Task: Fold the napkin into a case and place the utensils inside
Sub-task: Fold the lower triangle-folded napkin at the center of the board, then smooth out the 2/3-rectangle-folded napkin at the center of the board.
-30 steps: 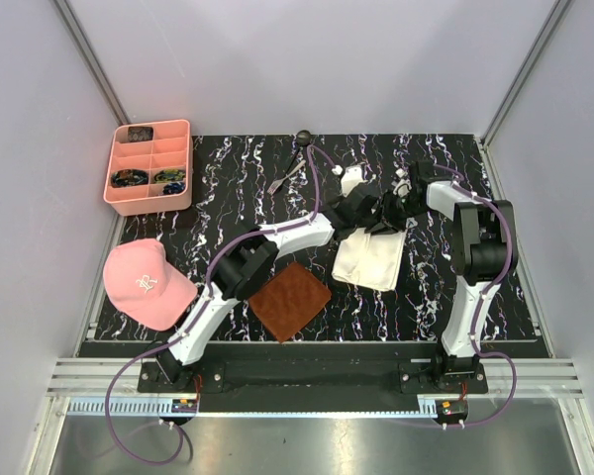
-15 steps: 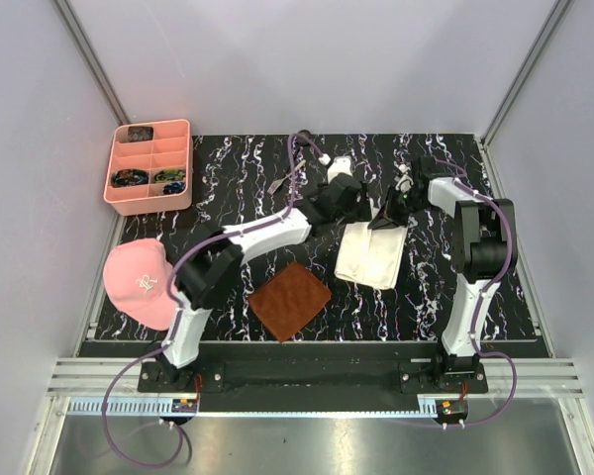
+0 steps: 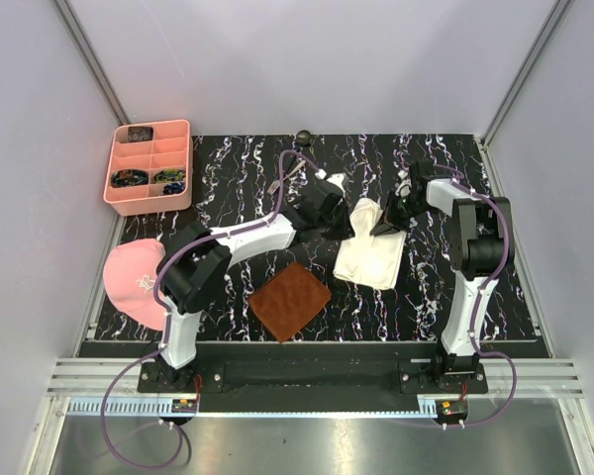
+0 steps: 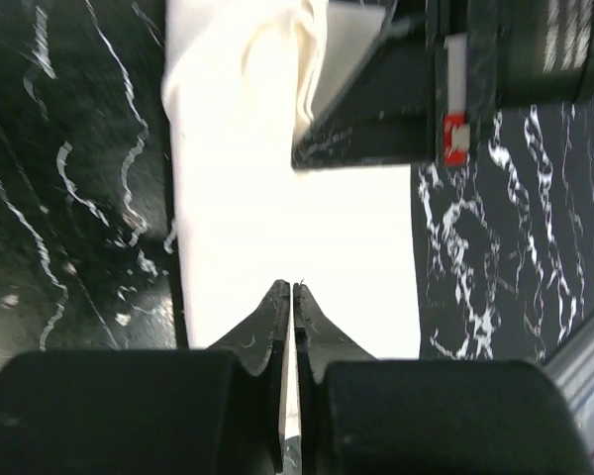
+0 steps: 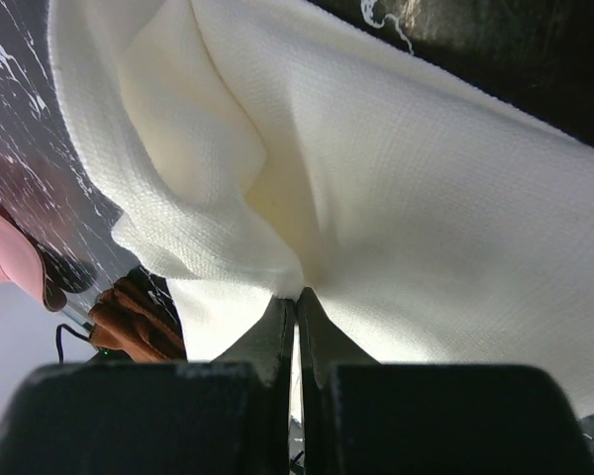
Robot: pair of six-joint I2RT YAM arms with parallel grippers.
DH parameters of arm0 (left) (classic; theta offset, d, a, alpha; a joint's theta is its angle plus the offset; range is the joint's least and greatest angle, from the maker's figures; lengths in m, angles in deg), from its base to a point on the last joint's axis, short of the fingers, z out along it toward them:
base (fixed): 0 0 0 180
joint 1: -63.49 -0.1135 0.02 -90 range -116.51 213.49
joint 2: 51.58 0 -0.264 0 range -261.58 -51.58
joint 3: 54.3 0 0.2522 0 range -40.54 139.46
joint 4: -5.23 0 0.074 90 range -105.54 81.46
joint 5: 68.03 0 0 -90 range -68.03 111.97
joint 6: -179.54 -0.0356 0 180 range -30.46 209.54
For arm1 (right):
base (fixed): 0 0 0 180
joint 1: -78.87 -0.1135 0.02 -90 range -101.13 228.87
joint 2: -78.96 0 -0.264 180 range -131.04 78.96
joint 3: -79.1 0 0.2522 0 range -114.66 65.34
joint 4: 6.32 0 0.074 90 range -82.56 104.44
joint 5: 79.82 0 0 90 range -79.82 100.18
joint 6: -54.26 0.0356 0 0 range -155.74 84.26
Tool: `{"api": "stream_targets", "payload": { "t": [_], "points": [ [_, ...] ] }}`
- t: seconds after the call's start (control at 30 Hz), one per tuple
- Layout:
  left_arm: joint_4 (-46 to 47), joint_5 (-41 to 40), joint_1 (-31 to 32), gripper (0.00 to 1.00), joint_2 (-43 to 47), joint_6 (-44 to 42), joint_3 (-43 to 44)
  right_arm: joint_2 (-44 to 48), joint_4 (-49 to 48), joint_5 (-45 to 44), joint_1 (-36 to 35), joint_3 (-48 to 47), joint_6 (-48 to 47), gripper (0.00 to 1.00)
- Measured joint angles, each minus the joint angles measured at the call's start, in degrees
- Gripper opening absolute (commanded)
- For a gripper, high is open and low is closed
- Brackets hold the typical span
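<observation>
— What is closest to us?
— A brown bumpy square mat (image 3: 290, 300) lies near the front. A pink cap (image 3: 134, 279) sits at the left edge of the black table (image 3: 238, 158) with white streaks.
— What is in the way?
— The left arm (image 3: 257, 237) reaches across the table, just past the mat, right up to the cloth.
— Where is the cloth?
— The big soft cream-white napkin (image 3: 371, 259) sits in the middle, a bit to the right, beyond the mat. It is folded into a thick slanted block. Its near part lies flat. Its far end stands up, all crumpled.
— Who holds it?
— The right gripper (image 5: 297, 295) pinches that crumpled end tight. The left gripper (image 4: 292, 292) is squeezed closed, tips together, right over the flat part. It has no cloth.
— And far away?
— A pink tray (image 3: 148, 204) with little boxes stands at the far left. A small dark spoon (image 3: 303, 137) lies at the far edge, well apart from the napkin.
</observation>
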Motion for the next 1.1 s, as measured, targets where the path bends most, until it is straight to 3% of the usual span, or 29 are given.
{"api": "stream_targets", "payload": {
  "t": [0.57,0.7,0.93,1.1],
  "points": [
    [4.4,5.3,2.9,0.01,-3.8,1.4,-5.8,-0.9,0.6,0.1,0.8,-2.2,0.1,0.04],
    [5.4,5.8,3.5,0.01,-5.5,2.4,-6.0,-1.5,0.5,-0.1,0.9,-3.1,0.3,0.1],
    [11.5,8.7,3.6,0.01,-7.7,6.3,-7.0,-1.5,0.3,-3.9,0.9,-5.0,1.9,0.33],
    [13.6,9.8,3.7,0.01,-8.3,7.7,-7.0,-1.5,0.0,-6.0,0.9,-7.2,2.5,0.4]
  ]
}}
